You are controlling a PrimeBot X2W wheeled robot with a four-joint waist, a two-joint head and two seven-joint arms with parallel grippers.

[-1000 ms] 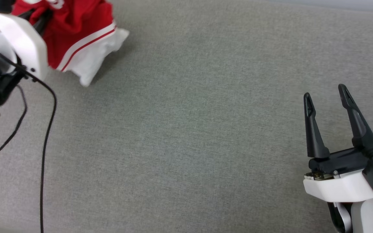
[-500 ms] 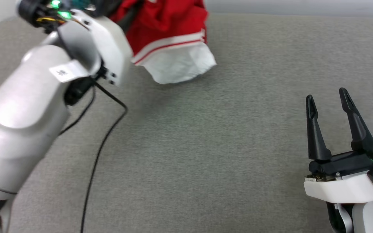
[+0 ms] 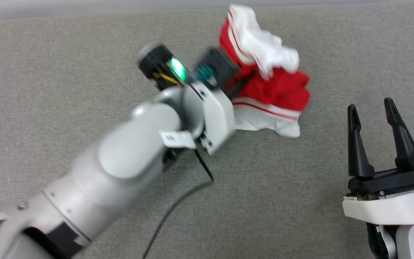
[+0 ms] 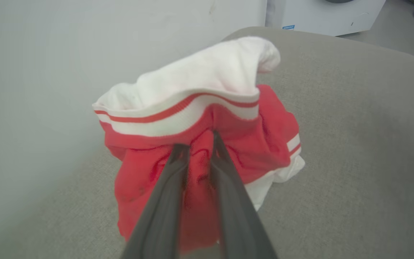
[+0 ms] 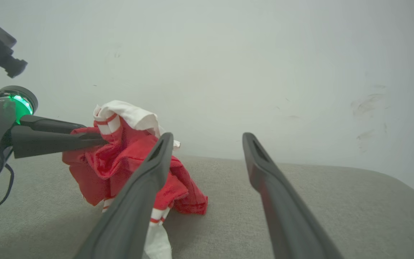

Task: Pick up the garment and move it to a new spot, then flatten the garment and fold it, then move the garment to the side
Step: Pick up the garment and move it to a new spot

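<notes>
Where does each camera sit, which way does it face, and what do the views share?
Head view: on the head, looking down at the grey fabric surface; left forearm and open right gripper show.
Left wrist view: looks along the left gripper, shut on the garment.
Right wrist view: looks along its open fingers toward the wall.
Shared: the garment, in all three.

Head: looking down on the garment (image 3: 282,90) from above. Left wrist: close against it. Right wrist: low, farther off, facing it. Shared by all.
</notes>
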